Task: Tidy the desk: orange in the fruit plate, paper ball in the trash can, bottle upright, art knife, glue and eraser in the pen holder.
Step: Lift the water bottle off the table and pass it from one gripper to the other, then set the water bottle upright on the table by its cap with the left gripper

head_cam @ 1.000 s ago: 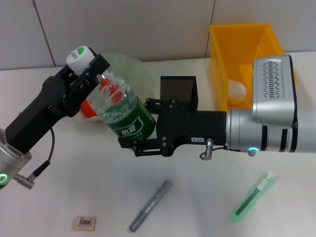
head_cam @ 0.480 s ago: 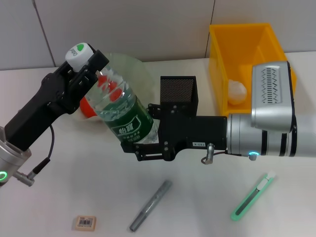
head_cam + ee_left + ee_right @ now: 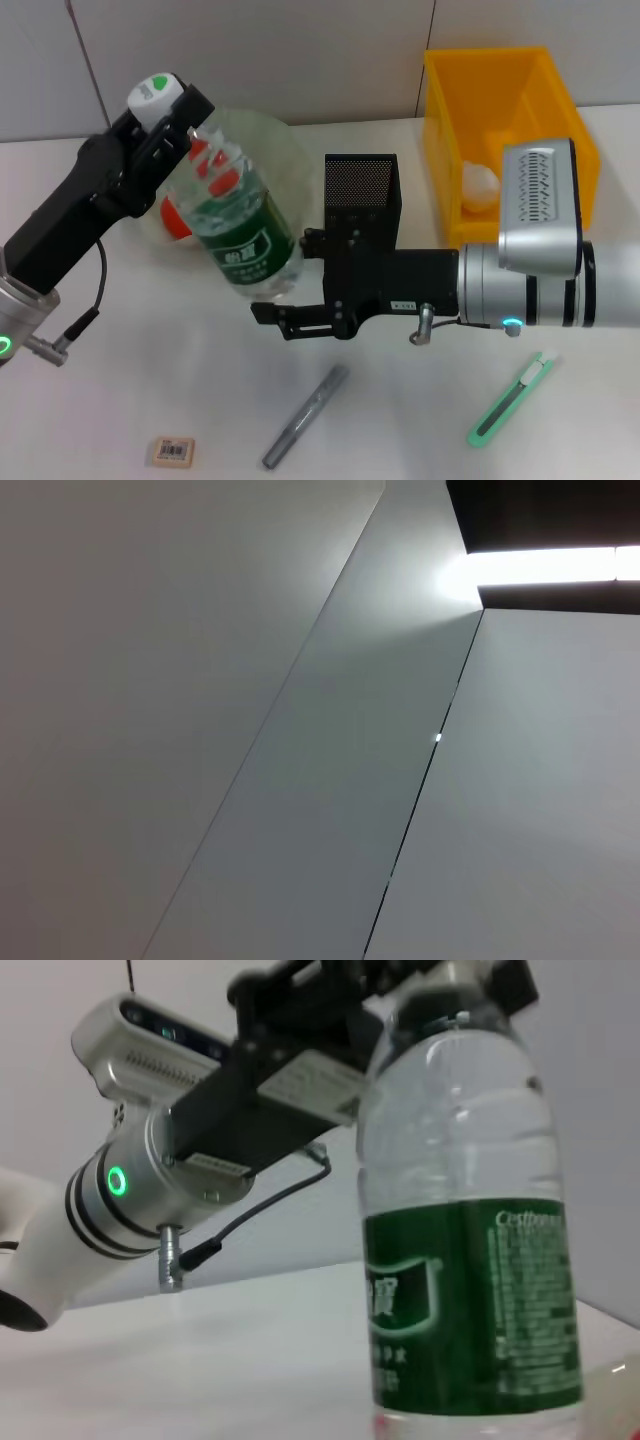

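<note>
bottle (image 3: pixel 243 234) neck clamped in left gripper (image 3: pixel 172 118), right gripper (image 3: pixel 272 315) just beside base

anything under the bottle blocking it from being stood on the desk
Nothing visible. The left gripper holds the bottle by its neck, base at bare desk. The right gripper sits just beside the base, not under it.

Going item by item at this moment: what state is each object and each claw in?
bottle: nearly upright, held at the neck.
left claw: shut on the bottle.
right claw: open, beside the bottle's base.
orange: in the fruit plate.
paper ball: in the trash can.
glue, eraser, art knife: lying on the desk.
pen holder: upright.
</note>
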Robot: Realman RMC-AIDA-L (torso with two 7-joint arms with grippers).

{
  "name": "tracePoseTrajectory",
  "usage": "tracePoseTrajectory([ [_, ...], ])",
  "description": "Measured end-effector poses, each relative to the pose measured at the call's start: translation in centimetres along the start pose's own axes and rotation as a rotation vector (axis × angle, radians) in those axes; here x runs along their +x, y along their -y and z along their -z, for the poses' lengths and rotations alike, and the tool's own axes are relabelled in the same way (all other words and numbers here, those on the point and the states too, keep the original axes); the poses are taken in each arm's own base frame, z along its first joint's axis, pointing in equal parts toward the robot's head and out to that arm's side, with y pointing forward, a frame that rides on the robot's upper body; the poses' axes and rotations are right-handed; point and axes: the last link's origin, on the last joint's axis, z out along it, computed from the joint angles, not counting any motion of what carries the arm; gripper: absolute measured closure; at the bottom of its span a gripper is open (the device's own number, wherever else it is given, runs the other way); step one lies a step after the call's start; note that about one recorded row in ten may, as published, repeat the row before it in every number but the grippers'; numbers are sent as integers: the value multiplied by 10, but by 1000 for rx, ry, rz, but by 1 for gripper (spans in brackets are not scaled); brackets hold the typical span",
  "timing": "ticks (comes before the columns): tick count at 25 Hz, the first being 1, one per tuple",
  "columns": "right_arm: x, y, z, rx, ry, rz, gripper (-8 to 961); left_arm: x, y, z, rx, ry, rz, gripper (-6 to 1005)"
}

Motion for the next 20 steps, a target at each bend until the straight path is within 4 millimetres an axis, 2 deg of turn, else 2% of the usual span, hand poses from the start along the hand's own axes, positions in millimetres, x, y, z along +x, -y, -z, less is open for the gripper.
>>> tracePoseTrajectory([
  [20,13,0,7,31,-12,-30,185,1,2,-4,3,0,-14,558],
])
